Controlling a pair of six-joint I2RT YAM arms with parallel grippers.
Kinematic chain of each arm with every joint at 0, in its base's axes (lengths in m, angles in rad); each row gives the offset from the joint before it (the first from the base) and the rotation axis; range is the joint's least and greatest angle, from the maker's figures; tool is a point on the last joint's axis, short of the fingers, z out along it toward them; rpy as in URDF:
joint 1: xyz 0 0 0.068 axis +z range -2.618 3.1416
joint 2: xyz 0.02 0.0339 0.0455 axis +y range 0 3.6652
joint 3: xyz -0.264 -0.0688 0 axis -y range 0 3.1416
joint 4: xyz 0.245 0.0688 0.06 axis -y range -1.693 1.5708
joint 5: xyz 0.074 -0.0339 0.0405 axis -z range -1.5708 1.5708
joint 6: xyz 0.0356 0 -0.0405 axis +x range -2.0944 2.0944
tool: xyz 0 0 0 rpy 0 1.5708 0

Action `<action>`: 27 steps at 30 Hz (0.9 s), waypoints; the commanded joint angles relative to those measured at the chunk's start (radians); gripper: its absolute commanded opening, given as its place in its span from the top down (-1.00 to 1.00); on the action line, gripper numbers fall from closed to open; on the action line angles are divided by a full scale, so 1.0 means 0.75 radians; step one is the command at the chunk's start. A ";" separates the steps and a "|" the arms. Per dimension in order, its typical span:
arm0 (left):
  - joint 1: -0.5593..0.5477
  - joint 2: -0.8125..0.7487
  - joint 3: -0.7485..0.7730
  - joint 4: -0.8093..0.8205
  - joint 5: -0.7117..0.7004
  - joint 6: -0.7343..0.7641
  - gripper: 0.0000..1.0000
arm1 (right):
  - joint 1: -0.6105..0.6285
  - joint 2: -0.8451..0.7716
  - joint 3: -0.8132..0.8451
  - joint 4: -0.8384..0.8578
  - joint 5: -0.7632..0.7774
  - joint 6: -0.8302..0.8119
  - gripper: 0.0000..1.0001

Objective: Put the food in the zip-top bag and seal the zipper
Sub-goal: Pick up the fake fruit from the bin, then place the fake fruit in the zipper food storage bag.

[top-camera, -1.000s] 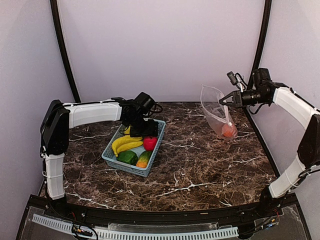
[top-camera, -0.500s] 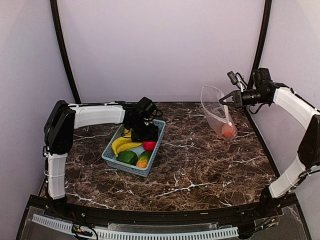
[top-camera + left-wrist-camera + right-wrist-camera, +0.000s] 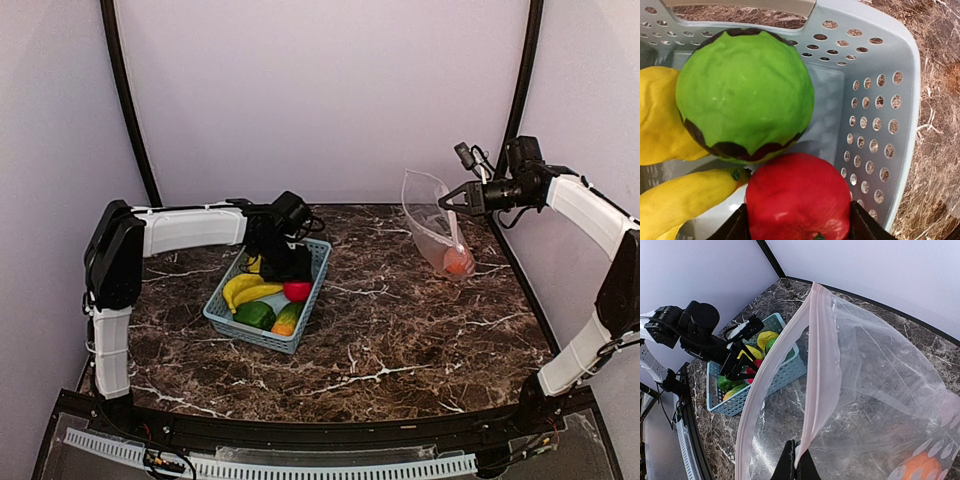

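Note:
My left gripper (image 3: 290,270) is down in the light blue basket (image 3: 256,336), its dark fingers (image 3: 732,231) pressed on both sides of the pink-red ball (image 3: 797,197). The striped green melon (image 3: 745,95), yellow lemon (image 3: 655,120) and banana (image 3: 685,200) lie beside it. The green pepper (image 3: 255,314) lies at the basket's near end. My right gripper (image 3: 447,198) is shut on the pale pink zipper strip (image 3: 817,365) and holds the clear zip-top bag (image 3: 430,225) up with its mouth open. An orange (image 3: 458,261) lies in the bag's bottom.
The basket stands left of centre on the dark marble table (image 3: 400,330). An orange-green fruit (image 3: 286,320) lies at its near right corner. The bag hangs at the back right by the black frame post (image 3: 515,95). A pale wall closes the back.
My left gripper has dropped lower into the basket, onto the pink-red ball. The right gripper and the bag have not moved.

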 commanded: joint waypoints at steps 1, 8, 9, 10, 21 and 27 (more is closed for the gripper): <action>-0.003 -0.167 0.020 -0.092 -0.059 0.068 0.08 | 0.014 -0.026 -0.010 0.020 0.011 -0.023 1.00; -0.013 -0.313 0.012 0.033 -0.076 0.206 0.11 | 0.061 -0.002 0.020 -0.010 0.044 -0.045 1.00; -0.020 -0.342 -0.005 0.106 -0.069 0.235 0.13 | 0.075 0.007 0.029 -0.016 0.050 -0.051 1.00; -0.027 -0.356 -0.012 0.145 -0.065 0.293 0.15 | 0.087 0.013 0.040 -0.028 0.056 -0.056 1.00; -0.202 -0.445 -0.009 0.844 0.181 0.579 0.23 | 0.199 0.073 0.146 -0.102 0.093 -0.089 1.00; -0.240 -0.289 0.183 0.958 0.287 0.560 0.27 | 0.227 0.098 0.171 -0.111 0.076 -0.077 1.00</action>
